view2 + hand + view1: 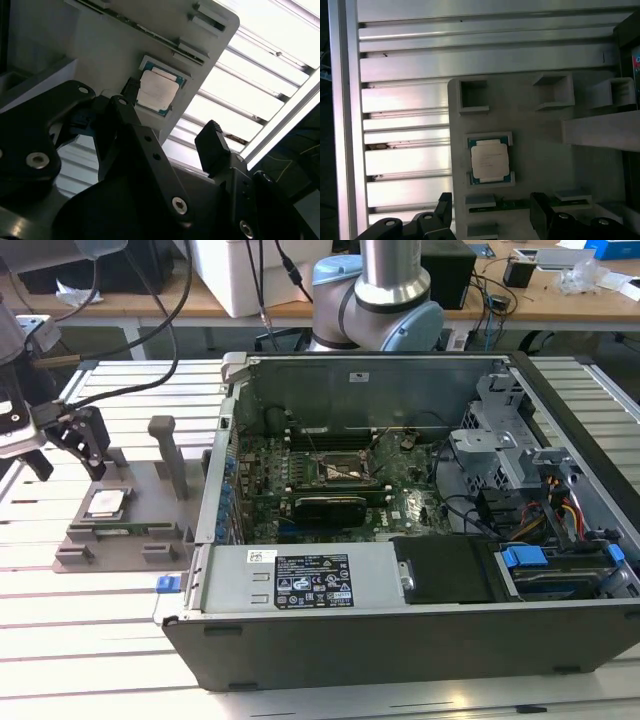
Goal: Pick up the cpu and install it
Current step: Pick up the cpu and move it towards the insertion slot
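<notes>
1. The gripper (65,455) hangs over the tray (150,485), at the exterior view's left.
2. Its jaws stand wide apart and hold nothing.
3. The cpu (490,160) lies flat in its tray recess, silver top up, untouched.
4. In both wrist views it lies beyond the fingertips.
5. The case (400,640) sits open beside the tray, socket (335,468) unfilled.

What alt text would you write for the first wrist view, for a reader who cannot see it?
The cpu sits flat in a recess of the grey tray on a slatted table, with the open, empty gripper close by.
</notes>
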`<state>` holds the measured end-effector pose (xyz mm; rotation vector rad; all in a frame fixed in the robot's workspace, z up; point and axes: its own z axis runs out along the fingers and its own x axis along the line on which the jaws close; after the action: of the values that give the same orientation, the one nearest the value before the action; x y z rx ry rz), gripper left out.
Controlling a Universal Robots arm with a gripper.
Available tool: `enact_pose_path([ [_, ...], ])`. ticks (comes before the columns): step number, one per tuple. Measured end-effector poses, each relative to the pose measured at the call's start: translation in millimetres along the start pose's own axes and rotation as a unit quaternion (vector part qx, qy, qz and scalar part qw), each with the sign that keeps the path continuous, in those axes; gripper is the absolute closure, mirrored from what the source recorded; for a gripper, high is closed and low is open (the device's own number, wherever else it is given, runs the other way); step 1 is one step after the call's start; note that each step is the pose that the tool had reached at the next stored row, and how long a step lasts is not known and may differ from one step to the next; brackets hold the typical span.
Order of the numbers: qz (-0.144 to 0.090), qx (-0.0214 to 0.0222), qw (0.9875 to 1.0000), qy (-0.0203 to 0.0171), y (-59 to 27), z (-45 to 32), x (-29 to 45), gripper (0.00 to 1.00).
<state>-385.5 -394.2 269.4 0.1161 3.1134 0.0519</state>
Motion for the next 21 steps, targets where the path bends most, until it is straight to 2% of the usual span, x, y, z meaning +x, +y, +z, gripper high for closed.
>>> enact_pose_path([
  [2,-0.001,0.008,1.0,-0.0006,4.0,2.3,-1.8,0.28],
  [4,-0.009,0.0142,0.9999,-0.001,6.1,4.5,-1.8,0.28],
  [7,-0.034,0.0176,0.9993,-0.0006,6.7,5.9,-1.8,0.28],
  [13,-0.075,0.0179,0.997,-0.0001,8.5,7.9,-1.6,0.28],
  [21,-0.075,0.0179,0.997,-0.0001,9.3,17.8,-1.2,0.28],
])
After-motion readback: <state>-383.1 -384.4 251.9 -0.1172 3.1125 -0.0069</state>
